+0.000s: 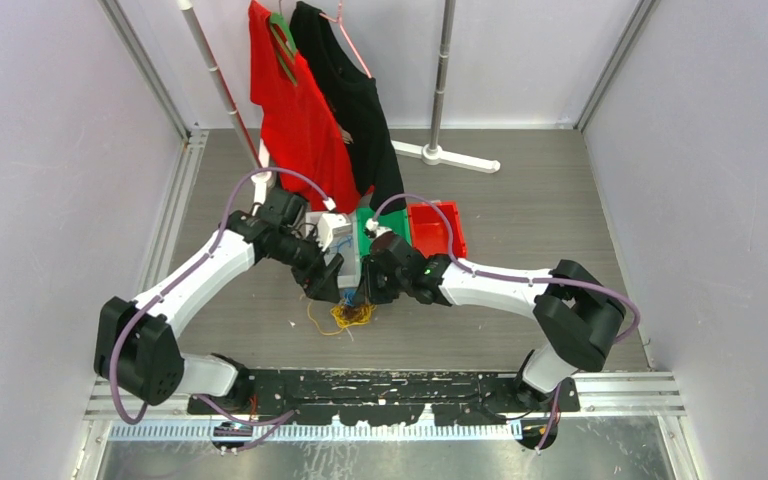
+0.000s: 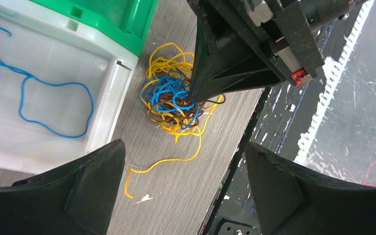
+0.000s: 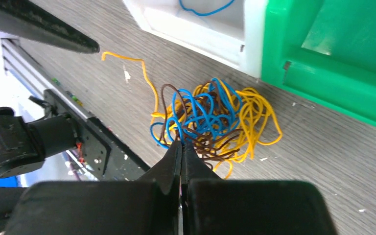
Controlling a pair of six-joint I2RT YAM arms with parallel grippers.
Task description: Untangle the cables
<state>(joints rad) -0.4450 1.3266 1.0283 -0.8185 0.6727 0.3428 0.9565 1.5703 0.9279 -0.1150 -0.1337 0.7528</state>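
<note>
The left tool point(image 2: 184, 143) hangs spread wide near the white bin point(image 2: 108, 93). The cables point(image 2: 169, 100), a yellow, blue and brown tangle, lie on the worktop point(image 2: 176, 191) just beside that bin. The right tool point(image 3: 181, 143), pressed together, has its tips in the tangle.

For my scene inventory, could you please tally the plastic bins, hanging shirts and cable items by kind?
Rectangular plastic bins: 3 (white bin, green bin, red bin)
Hanging shirts: 2 (red shirt, black shirt)
Tangled bunch of yellow, blue and brown cables: 1
Loose blue cable in the white bin: 1
Total: 7
</note>
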